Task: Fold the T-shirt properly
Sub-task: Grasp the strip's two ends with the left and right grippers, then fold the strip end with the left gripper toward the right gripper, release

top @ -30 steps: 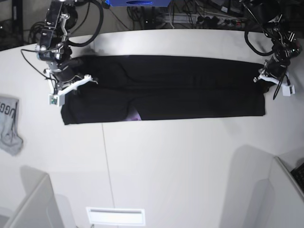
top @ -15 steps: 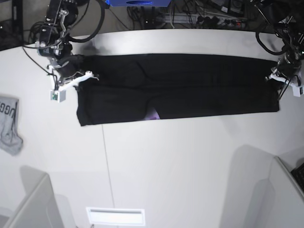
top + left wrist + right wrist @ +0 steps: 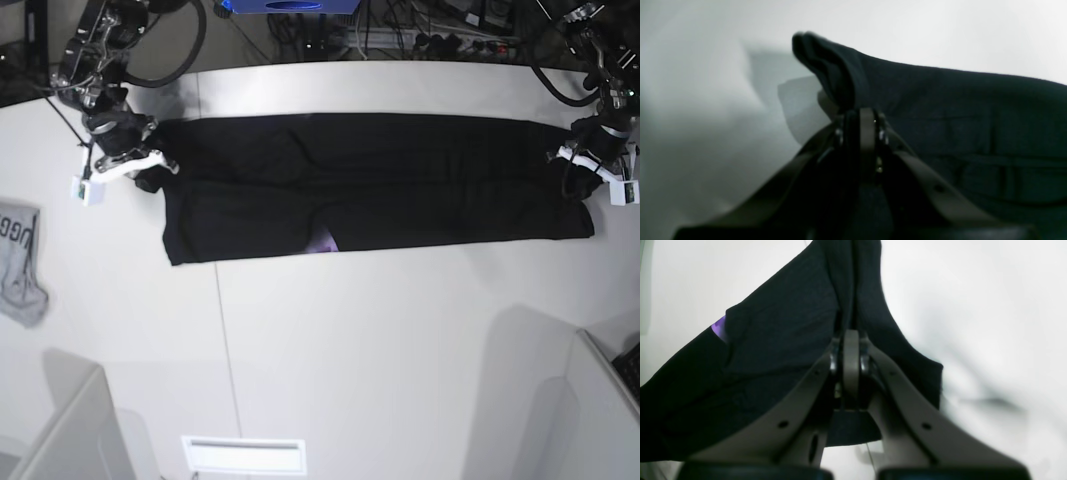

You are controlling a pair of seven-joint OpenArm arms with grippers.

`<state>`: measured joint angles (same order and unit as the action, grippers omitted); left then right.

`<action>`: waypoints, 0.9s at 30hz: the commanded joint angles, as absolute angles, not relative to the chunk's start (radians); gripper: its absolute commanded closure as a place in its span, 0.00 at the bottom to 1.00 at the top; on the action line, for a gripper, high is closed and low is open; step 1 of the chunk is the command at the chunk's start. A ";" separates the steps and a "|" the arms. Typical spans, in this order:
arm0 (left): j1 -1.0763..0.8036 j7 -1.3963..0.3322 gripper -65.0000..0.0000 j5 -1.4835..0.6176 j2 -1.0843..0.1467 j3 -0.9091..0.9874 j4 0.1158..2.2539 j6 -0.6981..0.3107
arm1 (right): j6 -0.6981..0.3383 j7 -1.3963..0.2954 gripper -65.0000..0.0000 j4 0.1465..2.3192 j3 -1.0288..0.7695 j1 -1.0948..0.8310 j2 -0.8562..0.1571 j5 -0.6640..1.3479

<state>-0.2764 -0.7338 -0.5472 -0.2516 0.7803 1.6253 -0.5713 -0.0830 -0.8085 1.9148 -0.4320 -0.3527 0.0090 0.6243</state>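
Observation:
The black T-shirt [image 3: 380, 180] lies as a long folded strip across the far part of the white table [image 3: 380, 350]. A bit of purple print [image 3: 322, 242] shows at its near edge, and also in the right wrist view [image 3: 719, 328]. My right gripper [image 3: 150, 168] is shut on the strip's left end; the right wrist view [image 3: 850, 335] shows cloth [image 3: 783, 340] pinched between the fingers. My left gripper [image 3: 588, 175] is shut on the strip's right end; the left wrist view [image 3: 860, 115] shows a raised fold of cloth [image 3: 940, 100] held in the jaws.
A small grey garment with dark lettering [image 3: 20, 262] hangs at the table's left edge. Cables and gear [image 3: 400, 35] lie behind the table. White panels stand at the near left [image 3: 70, 430] and near right [image 3: 600, 400]. A white slot [image 3: 243, 455] sits at the front.
The T-shirt has shifted toward the base view's right with both grippers holding its ends. My right gripper then moved a little back to the left; my left gripper moved slightly nearer.

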 commanded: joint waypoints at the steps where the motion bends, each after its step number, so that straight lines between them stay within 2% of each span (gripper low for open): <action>1: -0.285 -0.714 1.00 -0.561 -0.260 0.785 1.670 -0.573 | -0.087 -0.789 1.00 1.931 -0.433 -0.352 0.004 0.634; 7: -0.326 -0.714 1.00 -0.561 -0.249 0.710 1.767 -0.570 | -0.087 -0.789 1.00 1.931 -0.433 -0.355 0.004 0.634; 23: -0.367 -0.714 1.00 -0.561 -0.193 0.542 1.850 -0.567 | -0.087 -0.789 1.00 1.902 -0.433 -0.363 0.004 0.634; 27: -0.369 -0.714 1.00 -0.561 -0.193 0.466 1.851 -0.498 | -0.087 -0.789 1.00 1.879 -0.433 -0.363 0.004 0.634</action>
<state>-0.3691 -0.7368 -0.5457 -0.1856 0.4625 1.8301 -0.4923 -0.0834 -0.8082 1.8633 -0.4320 -0.3664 0.0113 0.6231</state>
